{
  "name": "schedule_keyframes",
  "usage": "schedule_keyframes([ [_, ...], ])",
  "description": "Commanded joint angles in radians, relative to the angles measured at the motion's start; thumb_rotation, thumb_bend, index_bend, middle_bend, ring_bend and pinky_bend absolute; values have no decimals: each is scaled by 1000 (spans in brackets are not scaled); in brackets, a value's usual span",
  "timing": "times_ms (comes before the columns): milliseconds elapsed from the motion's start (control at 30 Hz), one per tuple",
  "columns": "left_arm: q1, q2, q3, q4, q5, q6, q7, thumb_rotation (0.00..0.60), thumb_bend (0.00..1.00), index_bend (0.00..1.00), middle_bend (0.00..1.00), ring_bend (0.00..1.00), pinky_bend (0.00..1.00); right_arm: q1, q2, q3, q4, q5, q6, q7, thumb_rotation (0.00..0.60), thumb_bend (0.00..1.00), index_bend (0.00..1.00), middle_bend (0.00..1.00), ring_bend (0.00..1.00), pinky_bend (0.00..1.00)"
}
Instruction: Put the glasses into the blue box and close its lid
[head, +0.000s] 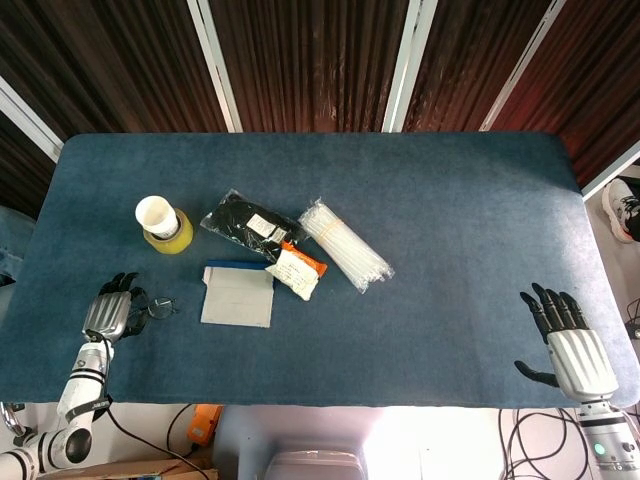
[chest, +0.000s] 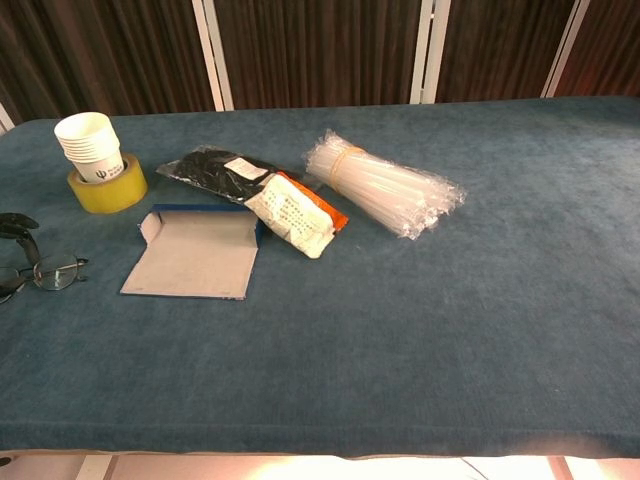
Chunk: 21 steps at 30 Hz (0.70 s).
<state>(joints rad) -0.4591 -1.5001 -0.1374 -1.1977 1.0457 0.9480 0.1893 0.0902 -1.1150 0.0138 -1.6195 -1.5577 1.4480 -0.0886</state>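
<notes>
Glasses (head: 158, 307) lie left of the blue box (head: 238, 294).

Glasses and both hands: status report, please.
Left robot hand at glasses, grasp unclear. Right robot hand open. Blue box lid open, path clear.

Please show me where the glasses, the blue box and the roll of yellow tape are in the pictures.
glasses (chest: 57, 270): chest view, on the lens nearer the box.
blue box (head: 237, 295): head view, on the grey inside of its open lid.
roll of yellow tape (chest: 108, 188): chest view, on its outer side below the cups.
</notes>
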Motion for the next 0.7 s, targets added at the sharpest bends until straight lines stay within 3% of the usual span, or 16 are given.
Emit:
schedule_keyframes([
  [33, -2, -8, -1, 13, -6, -7, 1, 600, 395, 467, 97, 24, 153, -2, 3, 0, 0, -1, 4, 4, 600, 271, 0, 0, 0, 0],
  [700, -5, -41, -12, 58, 9, 14, -6, 600, 399, 669, 178, 76, 175, -4, 12, -2, -5, 3, -1, 0, 600, 271, 0, 0, 0, 0],
])
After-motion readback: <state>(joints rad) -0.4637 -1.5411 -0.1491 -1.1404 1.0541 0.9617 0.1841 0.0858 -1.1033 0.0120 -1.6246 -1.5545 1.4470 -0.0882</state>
